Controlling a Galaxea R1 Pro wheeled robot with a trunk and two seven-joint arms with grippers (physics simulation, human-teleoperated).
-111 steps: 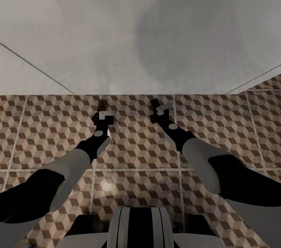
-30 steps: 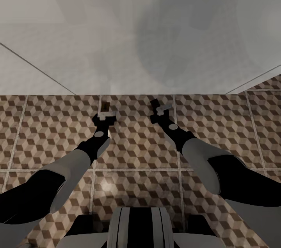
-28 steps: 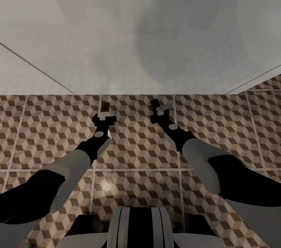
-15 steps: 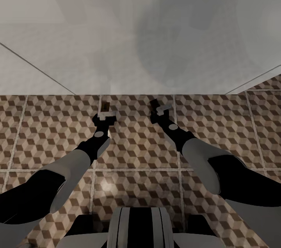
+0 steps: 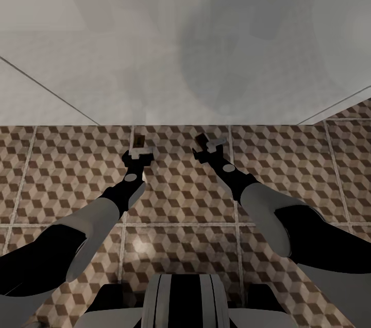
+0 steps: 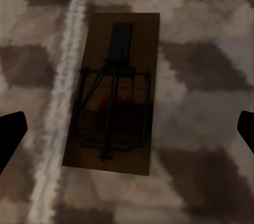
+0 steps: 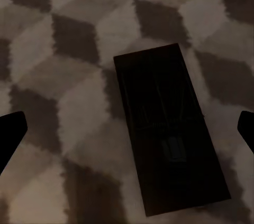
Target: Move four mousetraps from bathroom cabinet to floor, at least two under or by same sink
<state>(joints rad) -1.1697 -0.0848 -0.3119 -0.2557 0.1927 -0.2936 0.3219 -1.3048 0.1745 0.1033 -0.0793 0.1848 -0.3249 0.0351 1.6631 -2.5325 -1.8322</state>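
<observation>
Mousetraps flat on the bathroom floor (image 5: 62,163): one (image 6: 114,94) below the left end effector (image 5: 138,152), another (image 7: 169,129) below the right end effector (image 5: 208,146). Both spread wide, gripping nothing. Set close beside the white sink front (image 5: 154,60), likely for the sink requirement.

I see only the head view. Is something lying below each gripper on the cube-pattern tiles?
Observer: Yes. In the left wrist view a flat brown wooden mousetrap with dark wire parts lies flat on the cube-pattern tiled floor, between the open fingers of the left gripper.
Operator: Is it touching a grout line?
Observer: It lies right beside a pale grout line.
Operator: And the right side?
Observer: A second flat mousetrap, in dark shadow, lies flat on the tiles, free between the open fingers of the right gripper.
</observation>
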